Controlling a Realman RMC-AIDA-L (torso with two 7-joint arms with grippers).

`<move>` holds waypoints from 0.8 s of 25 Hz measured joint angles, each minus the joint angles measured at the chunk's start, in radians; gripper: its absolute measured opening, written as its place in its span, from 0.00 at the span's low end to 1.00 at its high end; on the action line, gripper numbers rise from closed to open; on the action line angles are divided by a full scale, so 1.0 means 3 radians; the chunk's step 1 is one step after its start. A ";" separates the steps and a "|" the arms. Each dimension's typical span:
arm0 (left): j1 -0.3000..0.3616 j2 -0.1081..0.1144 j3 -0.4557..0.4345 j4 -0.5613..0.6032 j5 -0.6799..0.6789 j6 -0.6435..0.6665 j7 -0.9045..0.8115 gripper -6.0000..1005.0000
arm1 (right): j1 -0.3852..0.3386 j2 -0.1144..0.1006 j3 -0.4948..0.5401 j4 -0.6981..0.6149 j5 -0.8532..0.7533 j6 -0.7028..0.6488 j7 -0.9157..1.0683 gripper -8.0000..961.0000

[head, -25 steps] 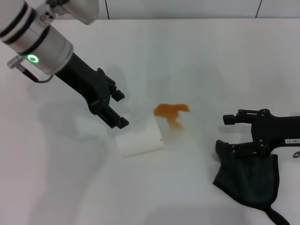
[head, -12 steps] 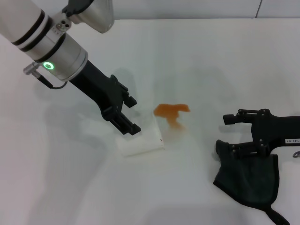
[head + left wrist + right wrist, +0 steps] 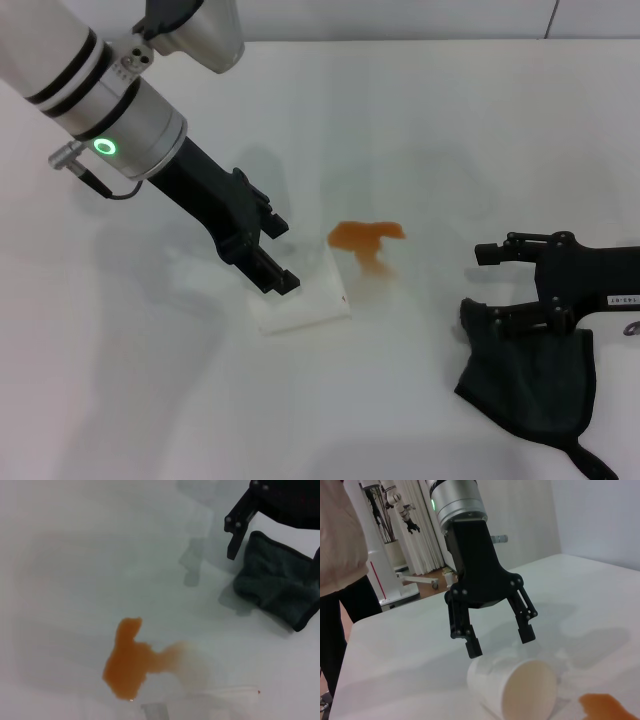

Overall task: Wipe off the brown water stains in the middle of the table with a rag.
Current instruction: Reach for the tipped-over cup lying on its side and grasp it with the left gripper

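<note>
While the white paper cup (image 3: 298, 300) lies tipped on its side on the bench (image 3: 450, 130), we see our left gripper (image 3: 268, 262) hanging just above it with its fingers spread wide, touching nothing. The cup's open mouth faces the brown water stains (image 3: 365, 240), which spread just beside it near the middle of the bench. Well apart from the stain, at the near right, our right gripper (image 3: 482, 282) rests low with its fingers apart, the lower one hovering over the dark rag (image 3: 530, 385) crumpled beneath it.
</note>
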 joint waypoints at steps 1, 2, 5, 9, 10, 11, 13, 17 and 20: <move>0.0003 0.0000 0.0000 0.0001 0.0000 0.0000 0.0000 0.84 | 0.0001 0.0000 0.0000 0.0000 0.0000 -0.0001 0.0000 0.89; 0.0009 0.0000 0.0000 0.0003 0.0001 0.0000 -0.0001 0.84 | 0.0001 0.0000 0.0000 0.0000 0.0000 -0.0004 0.0002 0.89; 0.0034 -0.0001 0.0000 0.0036 0.0003 -0.0027 -0.0019 0.84 | 0.0001 0.0000 0.0000 0.0000 0.0000 -0.0009 0.0005 0.89; 0.0091 -0.0002 0.0000 0.0181 0.0039 -0.0158 -0.0082 0.84 | -0.0005 0.0000 0.0000 0.0000 0.0000 -0.0012 0.0005 0.89; 0.0105 -0.0002 0.0000 0.0208 0.0057 -0.0185 -0.0089 0.84 | -0.0006 0.0000 0.0000 0.0000 0.0000 -0.0012 0.0005 0.89; 0.0117 -0.0002 0.0000 0.0230 0.0072 -0.0207 -0.0094 0.84 | -0.0006 0.0000 0.0000 0.0000 0.0000 -0.0012 0.0005 0.89; 0.0137 -0.0003 0.0000 0.0262 0.0092 -0.0243 -0.0113 0.84 | -0.0005 0.0000 0.0000 0.0000 0.0000 -0.0013 0.0005 0.89; 0.0147 -0.0003 0.0000 0.0269 0.0094 -0.0250 -0.0136 0.84 | -0.0004 0.0000 -0.0003 0.0000 0.0000 -0.0017 0.0005 0.89; 0.0155 -0.0003 0.0000 0.0285 0.0095 -0.0262 -0.0136 0.84 | -0.0005 0.0000 -0.0004 0.0000 0.0000 -0.0017 0.0004 0.89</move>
